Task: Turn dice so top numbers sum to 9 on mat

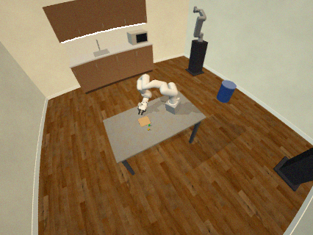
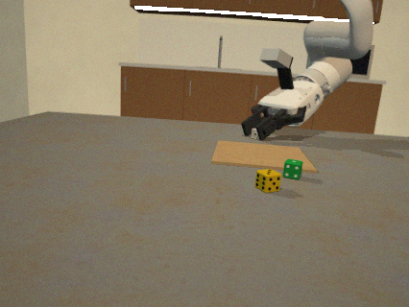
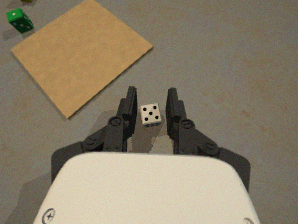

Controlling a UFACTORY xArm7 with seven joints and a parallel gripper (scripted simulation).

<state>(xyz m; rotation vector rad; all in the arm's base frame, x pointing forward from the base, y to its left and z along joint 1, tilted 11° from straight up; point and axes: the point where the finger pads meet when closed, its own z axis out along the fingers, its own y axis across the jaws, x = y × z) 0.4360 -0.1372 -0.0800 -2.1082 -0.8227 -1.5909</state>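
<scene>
Grey and mottled, the table (image 1: 126, 137) (image 2: 144, 230) (image 3: 240, 45) sits under a white arm (image 1: 156, 84) (image 2: 331, 72). The tan, square mat (image 1: 144, 121) (image 2: 261, 155) (image 3: 82, 57) lies flat. Beyond its far edge, the gripper (image 1: 140, 112) (image 2: 254, 132) (image 3: 151, 97) has its fingers apart, gaps either side of a white die (image 2: 254, 133) (image 3: 150, 114) whose five black pips face the wrist camera. Off the mat's near right side sits a green die (image 1: 149, 125) (image 2: 293, 169) (image 3: 20, 21), one white pip up; nearer and left, a yellow die (image 1: 148, 129) (image 2: 268, 180) shows three black pips on top.
</scene>
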